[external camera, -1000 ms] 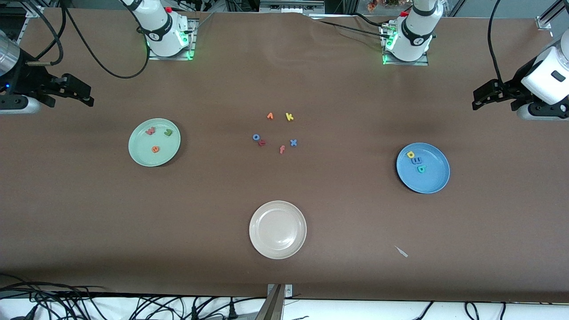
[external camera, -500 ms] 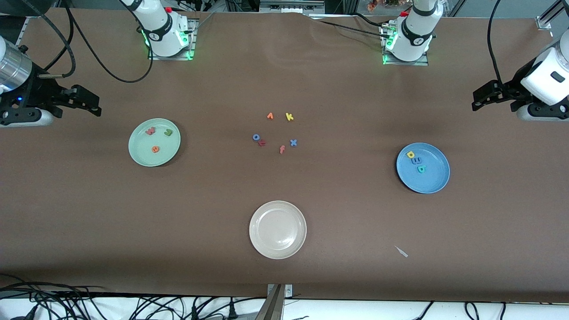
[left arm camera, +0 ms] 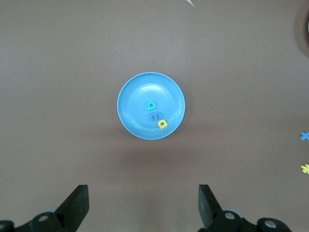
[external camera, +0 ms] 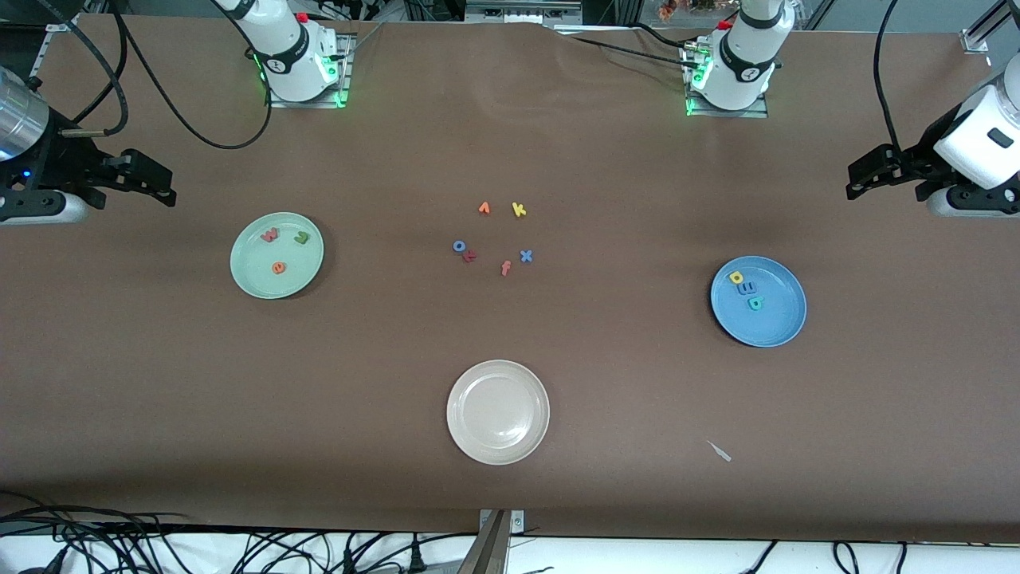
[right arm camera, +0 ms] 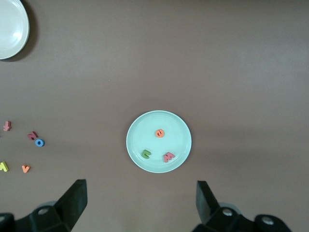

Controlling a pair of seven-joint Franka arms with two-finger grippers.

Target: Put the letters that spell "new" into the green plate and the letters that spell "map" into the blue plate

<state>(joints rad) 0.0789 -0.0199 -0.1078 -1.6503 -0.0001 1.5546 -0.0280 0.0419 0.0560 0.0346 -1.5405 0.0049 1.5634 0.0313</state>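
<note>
Now | green plate [external camera: 247, 275]: 3 letters | blue plate [external camera: 781, 323]: 3 | both grippers released, empty

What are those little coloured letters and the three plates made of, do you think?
The letters look like matte foam: flat, thick-cut, saturated colours, no shine. The green plate, blue plate and white plate look glazed or hard plastic: smooth, with soft highlights and raised rims. Ceramic or melamine, I cannot tell.

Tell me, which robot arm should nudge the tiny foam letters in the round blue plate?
The left arm: its open left gripper hangs at the table end with the round blue plate. The open right gripper hangs by the round mint-green plate, at the right arm's end.
</note>
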